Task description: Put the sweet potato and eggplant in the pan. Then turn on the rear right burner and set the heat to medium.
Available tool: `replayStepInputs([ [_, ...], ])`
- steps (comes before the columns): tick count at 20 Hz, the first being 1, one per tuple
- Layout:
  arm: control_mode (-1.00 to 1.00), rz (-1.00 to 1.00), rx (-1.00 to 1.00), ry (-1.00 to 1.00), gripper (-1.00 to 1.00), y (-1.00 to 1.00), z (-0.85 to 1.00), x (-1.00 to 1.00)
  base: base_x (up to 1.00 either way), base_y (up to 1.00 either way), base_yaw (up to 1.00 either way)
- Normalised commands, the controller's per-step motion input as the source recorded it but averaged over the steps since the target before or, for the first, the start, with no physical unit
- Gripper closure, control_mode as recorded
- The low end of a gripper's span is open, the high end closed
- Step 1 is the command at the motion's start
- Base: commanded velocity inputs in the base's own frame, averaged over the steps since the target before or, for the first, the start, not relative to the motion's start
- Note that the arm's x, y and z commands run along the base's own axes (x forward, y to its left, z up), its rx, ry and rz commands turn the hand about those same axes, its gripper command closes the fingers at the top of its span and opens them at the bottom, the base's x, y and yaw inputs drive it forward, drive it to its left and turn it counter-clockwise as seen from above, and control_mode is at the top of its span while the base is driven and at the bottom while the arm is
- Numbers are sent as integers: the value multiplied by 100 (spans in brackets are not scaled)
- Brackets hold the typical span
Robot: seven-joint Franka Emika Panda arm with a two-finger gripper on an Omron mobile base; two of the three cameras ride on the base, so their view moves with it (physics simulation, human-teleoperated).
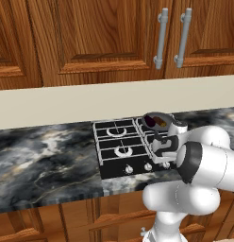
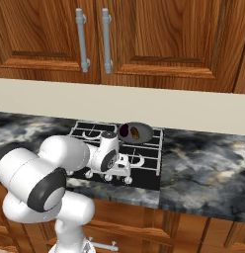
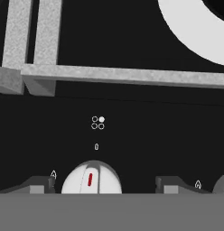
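On your left in the hand view, grey grate bars (image 3: 118,76) cross the black stove top (image 3: 132,131). Lower down, your gripper (image 3: 105,182) hangs over a white knob (image 3: 92,179) with a red mark, its fingertips (image 3: 39,184) spread either side and not touching it. To the right in the right base view, the pan (image 2: 136,132) sits on the rear right burner (image 2: 153,136), holding the eggplant (image 2: 124,131) and the sweet potato (image 2: 136,133).
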Motion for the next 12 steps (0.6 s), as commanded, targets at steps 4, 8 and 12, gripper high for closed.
replayStepInputs([
  [4, -100, 0, 0, 3, -100, 0, 0, 0, 0, 0, 0],
  [8, -100, 0, 0, 0, 100, 0, 0, 0, 0, 0, 0],
  [12, -100, 0, 0, 0, 100, 0, 0, 0, 0, 0, 0],
])
